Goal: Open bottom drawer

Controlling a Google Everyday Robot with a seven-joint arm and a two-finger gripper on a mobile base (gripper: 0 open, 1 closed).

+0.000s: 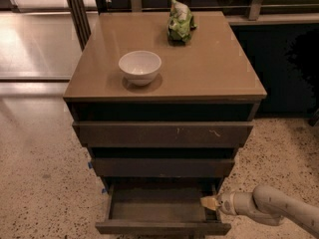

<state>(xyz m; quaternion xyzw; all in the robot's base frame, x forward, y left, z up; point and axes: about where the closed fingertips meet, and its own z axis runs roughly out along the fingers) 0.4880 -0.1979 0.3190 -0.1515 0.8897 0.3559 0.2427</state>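
A speckled floor [40,183] surrounds the counter [209,68]; glossy floor [35,44] shines past its left edge, a dark wall [284,68] past its right. The gripper [209,202] hangs below its front right corner.
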